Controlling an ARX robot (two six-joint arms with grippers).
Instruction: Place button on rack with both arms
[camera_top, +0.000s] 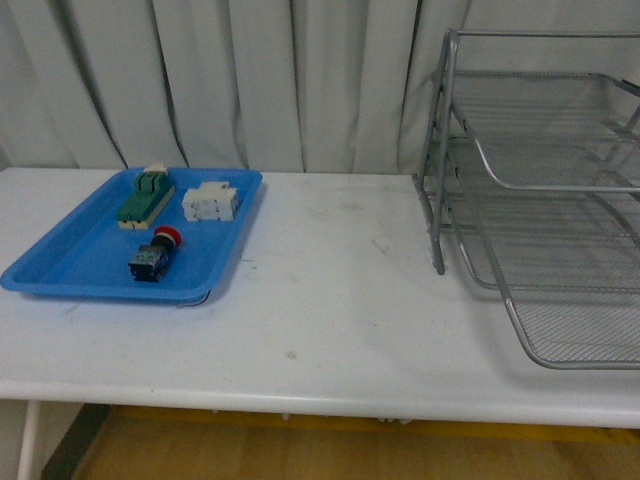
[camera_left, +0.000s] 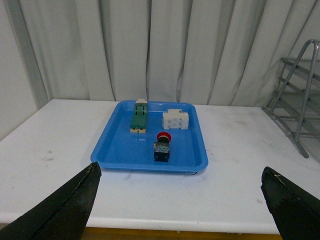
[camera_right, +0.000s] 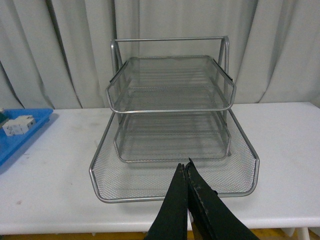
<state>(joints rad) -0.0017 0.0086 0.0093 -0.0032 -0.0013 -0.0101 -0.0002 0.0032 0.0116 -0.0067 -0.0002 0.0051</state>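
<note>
The button (camera_top: 154, 254), red cap on a black and bluish body, lies in the blue tray (camera_top: 70, 262) at the table's left; it also shows in the left wrist view (camera_left: 162, 147). The silver wire rack (camera_top: 545, 200) stands at the right, and fills the right wrist view (camera_right: 172, 120). My left gripper (camera_left: 182, 200) is open and empty, its two black fingers (camera_left: 70, 205) wide apart, well short of the tray, near the table's front edge. My right gripper (camera_right: 185, 167) is shut and empty, its tips in front of the rack's bottom tier. Neither arm shows in the front view.
In the blue tray (camera_left: 120, 155) also lie a green-topped beige block (camera_top: 146, 197) and a white blocky component (camera_top: 210, 202). White table (camera_top: 330, 290) with a grey curtain behind. The rack's frame leg (camera_left: 300, 100) shows at the left wrist view's edge.
</note>
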